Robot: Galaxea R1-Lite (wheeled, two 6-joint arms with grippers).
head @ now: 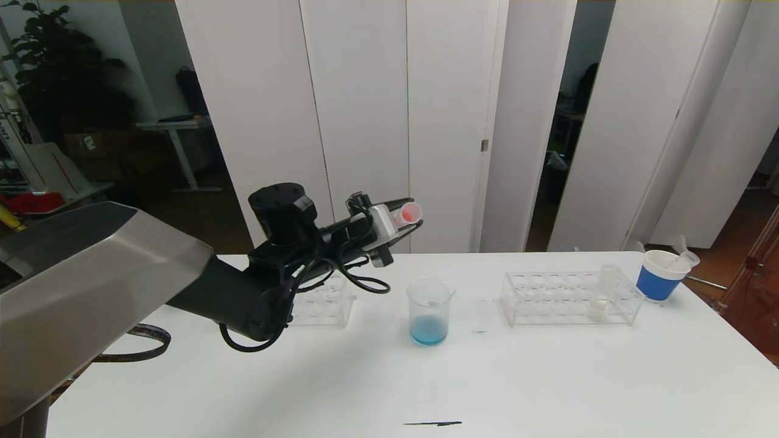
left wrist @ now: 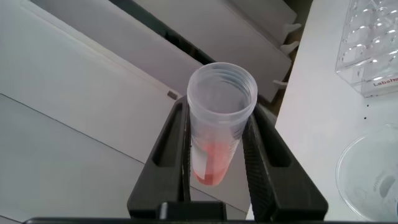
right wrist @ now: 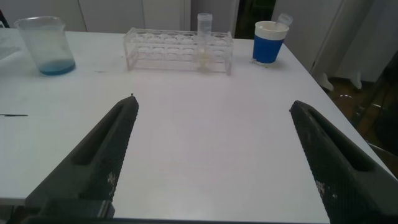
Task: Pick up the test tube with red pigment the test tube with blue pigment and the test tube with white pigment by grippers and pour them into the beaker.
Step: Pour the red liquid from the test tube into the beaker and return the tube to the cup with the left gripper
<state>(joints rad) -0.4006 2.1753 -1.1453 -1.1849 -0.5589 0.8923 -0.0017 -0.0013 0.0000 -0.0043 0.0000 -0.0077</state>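
Jaws of the left gripper (head: 412, 213) are closed on a small clear tube (head: 409, 213) with orange-red liquid in it, held up in the air above and a little left of the beaker (head: 429, 311), which stands on the white bench (head: 548, 377) with blue liquid at its bottom. From the head camera a clear rack (head: 321, 301) sits partly hidden behind the left arm, and a second clear rack (head: 571, 298) stands to the right of the beaker, holding the tube with cream-white liquid (head: 602, 298) upright near its right end; a blue-and-white paper cup (head: 660, 277) stands just beyond that rack (something pale pokes out of it). The left wrist camera shows the red tube (left wrist: 219, 124) pinched between the two black fingers (left wrist: 173, 146), its open mouth toward the camera and the liquid pooled at the far end, with the beaker's rim (left wrist: 367, 171) off to one side. The right wrist camera shows the right gripper (right wrist: 211, 109) low over the near bench with its jaws spread wide and nothing between them, well apart from the beaker (right wrist: 46, 45), rack (right wrist: 179, 47), white tube (right wrist: 204, 41) and cup (right wrist: 268, 42).
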